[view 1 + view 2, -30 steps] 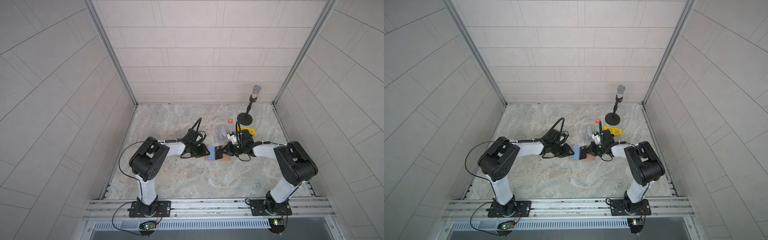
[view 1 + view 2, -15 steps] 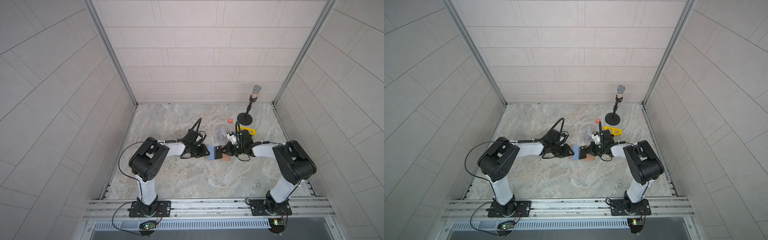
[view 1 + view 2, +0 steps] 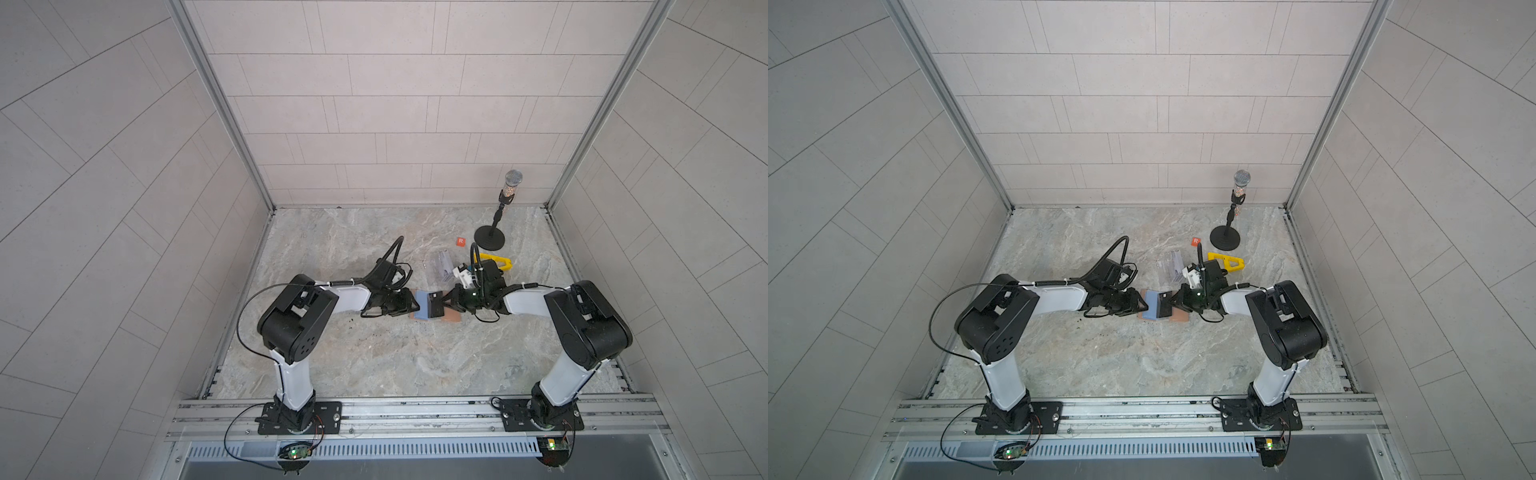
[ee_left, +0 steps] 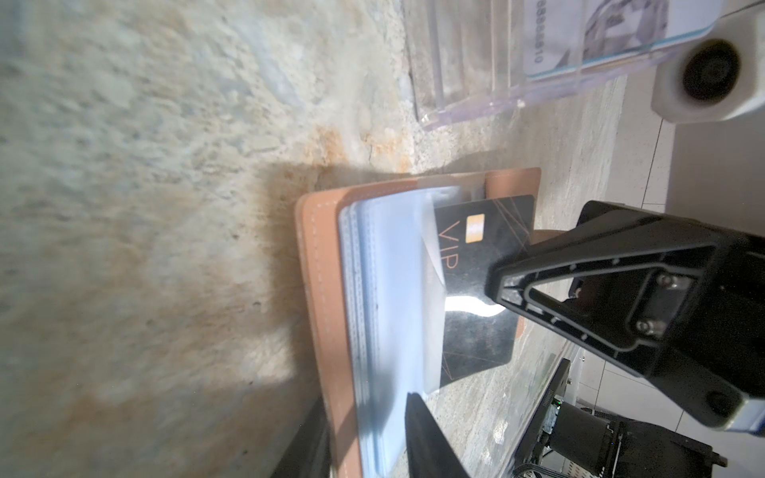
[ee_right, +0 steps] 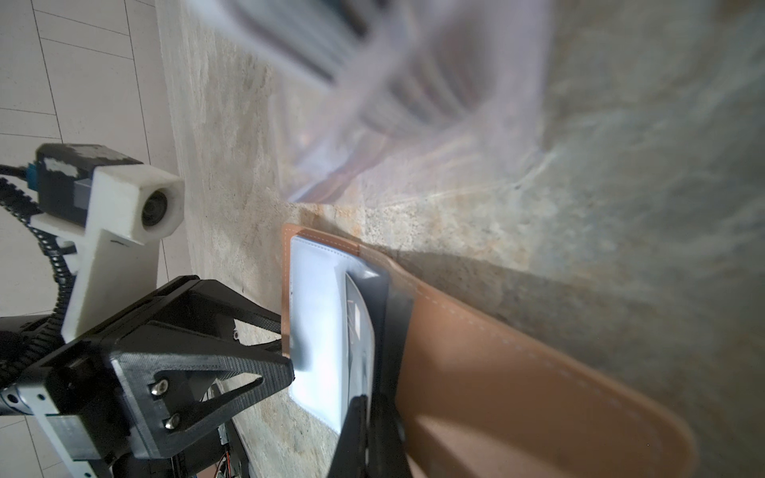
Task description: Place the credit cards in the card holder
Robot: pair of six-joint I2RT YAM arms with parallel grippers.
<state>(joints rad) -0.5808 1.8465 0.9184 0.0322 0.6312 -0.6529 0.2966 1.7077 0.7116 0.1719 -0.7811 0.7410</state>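
Note:
The card holder [image 3: 452,328] [image 3: 1181,318] lies open mid-table, tan outside with pale blue sleeves [image 4: 385,289] [image 5: 314,314]. My left gripper [image 3: 409,309] [image 3: 1140,306] [image 4: 364,414] is shut on its left edge, cover and sleeves between the jaws. My right gripper [image 3: 451,301] [image 3: 1179,302] [image 5: 368,409] is shut on a black credit card [image 3: 435,303] [image 4: 476,248] marked VIP. The card's far half sits under a clear sleeve of the holder. Another whitish card [image 4: 600,37] stands in a clear acrylic stand behind.
The clear acrylic stand [image 3: 444,264] is just behind the holder. An orange square marked R [image 3: 460,241], a yellow part [image 3: 498,262] and a microphone on a round black base [image 3: 490,239] stand at the back right. Walls close in the table on three sides.

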